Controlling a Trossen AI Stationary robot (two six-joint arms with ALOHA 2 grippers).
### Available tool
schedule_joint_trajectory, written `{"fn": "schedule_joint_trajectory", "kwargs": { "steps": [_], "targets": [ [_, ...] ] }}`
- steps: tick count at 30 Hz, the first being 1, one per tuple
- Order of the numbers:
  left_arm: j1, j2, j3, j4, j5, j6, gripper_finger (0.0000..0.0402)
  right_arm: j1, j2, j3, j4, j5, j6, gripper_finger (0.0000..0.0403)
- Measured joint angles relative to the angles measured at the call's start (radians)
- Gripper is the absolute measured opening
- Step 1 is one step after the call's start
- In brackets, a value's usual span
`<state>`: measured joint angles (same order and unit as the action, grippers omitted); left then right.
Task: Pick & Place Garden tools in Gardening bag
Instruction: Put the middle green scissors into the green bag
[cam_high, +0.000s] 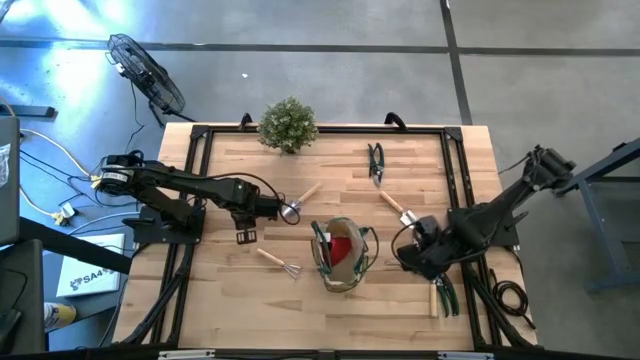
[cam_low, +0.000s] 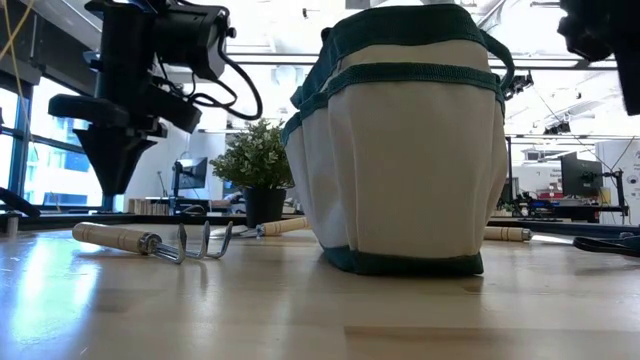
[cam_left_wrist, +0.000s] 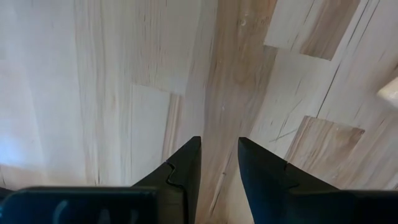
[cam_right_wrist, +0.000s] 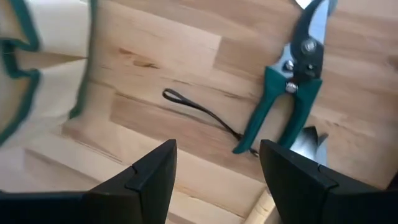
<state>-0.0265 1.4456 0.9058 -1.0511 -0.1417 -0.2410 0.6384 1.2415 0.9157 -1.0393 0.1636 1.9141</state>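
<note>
Pruners (cam_right_wrist: 292, 93): lying at four o'clock from the gardening bag (cam_high: 340, 255); rigid, smooth metal; likely best gripped across the green handles.
Right gripper (cam_right_wrist: 217, 180): hovering part open, empty.
Left gripper (cam_left_wrist: 217, 168): hovering parted, empty, nine o'clock side.

the table (cam_high: 330, 170) is made of pale wood planks, smooth, with a soft shine. the gardening bag (cam_low: 405, 140) is cloth, cream with green trim, and looks matt. the rake (cam_low: 150, 241) has a light wooden handle and shiny metal prongs. the pruners (cam_right_wrist: 287, 87) have smooth green handles that look like plastic, and grey metal blades. the fingers (cam_right_wrist: 152, 180) of the right gripper are dark and matt.
</note>
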Motion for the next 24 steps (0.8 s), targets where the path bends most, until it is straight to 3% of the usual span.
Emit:
{"fn": "schedule_joint_trajectory", "kwargs": {
  "steps": [11, 24],
  "targets": [
    [0.000, 0.000, 0.000, 0.006, 0.000, 0.000, 0.0100, -0.005, 0.141, 0.000, -0.002, -0.118, 0.110, 0.0220],
    [0.000, 0.000, 0.000, 0.013, -0.002, 0.000, 0.0100, -0.034, 0.271, 0.000, 0.000, -0.081, 0.151, 0.0220]
  ]
}}
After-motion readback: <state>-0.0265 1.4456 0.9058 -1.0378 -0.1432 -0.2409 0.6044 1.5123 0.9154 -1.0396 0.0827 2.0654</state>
